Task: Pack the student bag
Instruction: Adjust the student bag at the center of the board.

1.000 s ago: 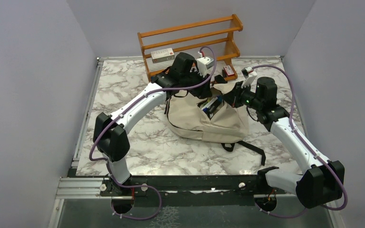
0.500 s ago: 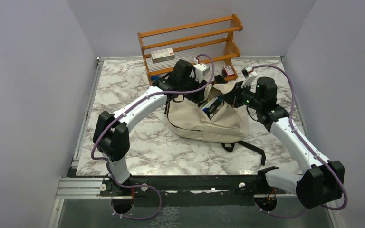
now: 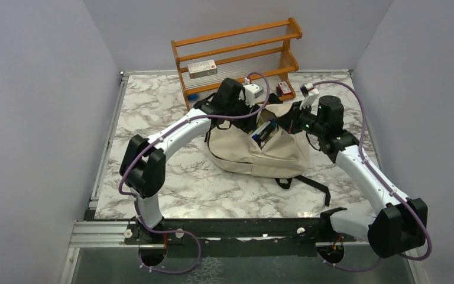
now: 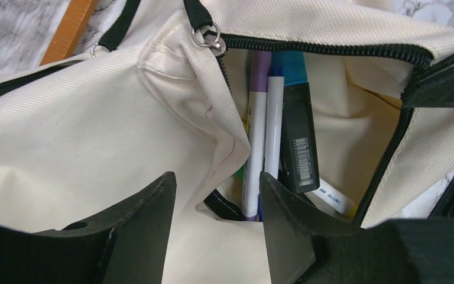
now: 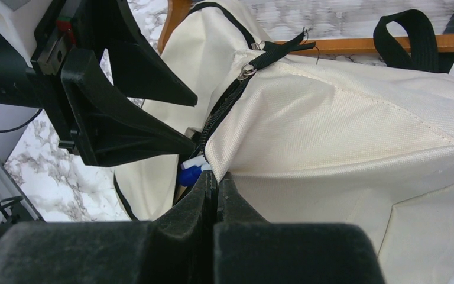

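Two grippers met at the student bag (image 3: 260,151), which lay on the marble table (image 3: 153,118) before the far wooden rack (image 3: 236,47): our right gripper (image 5: 215,183) pinched its zipper (image 5: 221,115) edge, apparently holding the mouth open, while our left gripper (image 4: 217,183) hung spread and empty over the markers (image 4: 254,148) inside.

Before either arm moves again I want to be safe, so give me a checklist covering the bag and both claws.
1. Bag mouth open: ok. The student bag is unzipped and gaping.
2. Right claw holding the mouth open: ok. It is shut on the fabric beside the zipper.
3. Left claw free: ok. The fingers are apart with nothing between them.
4. Pens in the bag: ok. They lie inside the opening.
5. Pens clear of the zipper line: cannot tell.
6. Another item to fetch: ok. A box lies on the shelf.
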